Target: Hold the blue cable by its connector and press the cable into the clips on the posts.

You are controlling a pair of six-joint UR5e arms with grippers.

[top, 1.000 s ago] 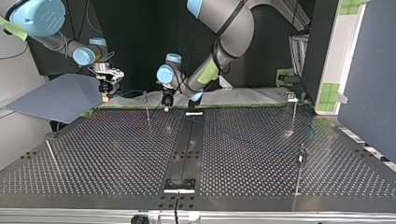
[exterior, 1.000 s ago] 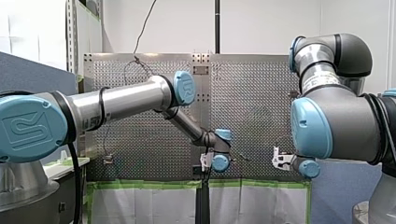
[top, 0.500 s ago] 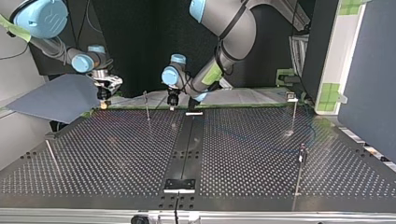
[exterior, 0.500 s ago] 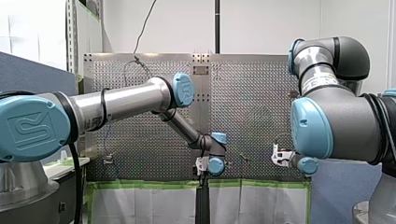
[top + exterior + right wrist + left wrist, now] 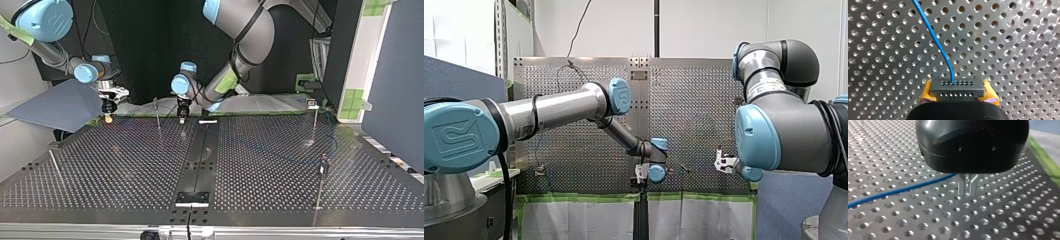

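In the right wrist view my right gripper (image 5: pixel 958 94), with yellow pads, is shut on the grey connector (image 5: pixel 957 88). The blue cable (image 5: pixel 935 37) rises from the connector and runs away over the perforated plate. In the left wrist view my black left gripper (image 5: pixel 965 193) hangs just above the plate, and the blue cable (image 5: pixel 898 191) runs along the plate up to it. In the top view my right gripper (image 5: pixel 107 112) is at the far left edge and my left gripper (image 5: pixel 182 115) near the middle. A thin clip post (image 5: pixel 157 112) stands between them.
More thin posts stand at the top view's right (image 5: pixel 315 120), near right (image 5: pixel 321 182) and near left (image 5: pixel 55 170). A dark rail (image 5: pixel 200 160) runs down the table's middle. A grey-blue panel (image 5: pixel 60 105) lies beyond the far left corner. Green tape edges the far side.
In the top view both grippers have come down closer to the table's far edge. My right gripper also shifted slightly left with the connector, and my left gripper shifted slightly right.
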